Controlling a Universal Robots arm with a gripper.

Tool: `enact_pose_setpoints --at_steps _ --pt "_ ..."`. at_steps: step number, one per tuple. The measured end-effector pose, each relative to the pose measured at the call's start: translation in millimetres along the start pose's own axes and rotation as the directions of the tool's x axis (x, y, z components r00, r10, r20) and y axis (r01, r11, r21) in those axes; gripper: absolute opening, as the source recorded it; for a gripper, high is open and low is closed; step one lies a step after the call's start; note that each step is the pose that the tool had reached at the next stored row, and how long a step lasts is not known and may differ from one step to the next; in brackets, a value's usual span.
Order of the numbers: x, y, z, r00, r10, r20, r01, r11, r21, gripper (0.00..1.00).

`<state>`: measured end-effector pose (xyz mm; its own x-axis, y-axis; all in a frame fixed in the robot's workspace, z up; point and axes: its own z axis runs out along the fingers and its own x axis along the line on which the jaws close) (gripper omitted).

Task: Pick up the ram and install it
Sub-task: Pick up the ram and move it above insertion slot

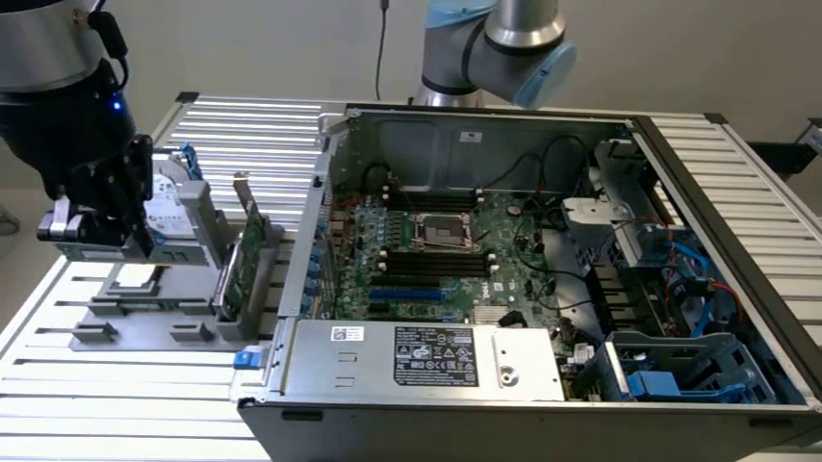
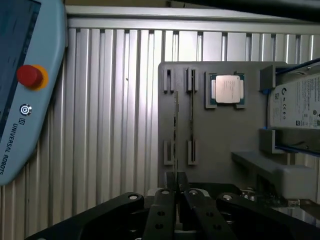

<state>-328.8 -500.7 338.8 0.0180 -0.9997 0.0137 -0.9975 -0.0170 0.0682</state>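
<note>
The ram [image 2: 175, 131] shows edge-on as a thin stick running out from between my fingertips. My gripper [image 2: 176, 194] is shut on it, just above the grey holder [image 2: 220, 135], beside a pair of bare slot clips. In the exterior view my gripper [image 1: 92, 241] hangs over the holder [image 1: 141, 325] on that view's left, well apart from the open computer case [image 1: 514, 125]. The motherboard's dark memory slots [image 1: 437, 260] lie in the middle of the case.
A taller green expansion card [image 1: 250, 260] stands upright in the holder between my gripper and the case. A square silver processor [image 2: 226, 90] and a hard drive [image 2: 295, 105] also sit in the holder. A teach pendant [image 2: 25, 75] lies on the slatted table.
</note>
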Motion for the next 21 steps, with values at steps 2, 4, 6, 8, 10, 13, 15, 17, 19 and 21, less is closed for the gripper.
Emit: enact_pose_setpoints --at_steps 2,4,6,8,10,13,15,17,19,21 --pt "-0.3 -5.9 -5.6 1.0000 0.000 0.0000 0.000 1.0000 -0.0027 0.13" --pt "-0.6 -12.1 -11.4 1.0000 0.000 0.0001 0.000 1.0000 -0.0055 0.13" --pt "-0.9 -18.3 -17.3 1.0000 0.000 0.0002 0.000 1.0000 -0.0082 0.13" --pt "-1.2 -24.5 -23.2 1.0000 0.000 0.0002 0.000 0.9999 -0.0108 0.13" --pt "-1.5 -30.5 -28.9 1.0000 0.000 0.0002 0.000 0.9999 -0.0135 0.13" --pt "-2.0 -39.7 -37.6 1.0000 0.000 0.0002 0.000 0.9998 -0.0177 0.13" --pt "-2.3 -45.8 -43.2 1.0000 0.000 0.0004 0.000 0.9998 -0.0207 0.13" --pt "-2.6 -51.7 -48.5 1.0000 0.000 0.0004 0.000 0.9997 -0.0242 0.13" --pt "-2.8 -58.1 -53.6 1.0000 0.000 0.0006 0.000 0.9996 -0.0282 0.13" --pt "-2.9 -64.6 -58.0 1.0000 0.000 0.0006 0.001 0.9995 -0.0320 0.13"
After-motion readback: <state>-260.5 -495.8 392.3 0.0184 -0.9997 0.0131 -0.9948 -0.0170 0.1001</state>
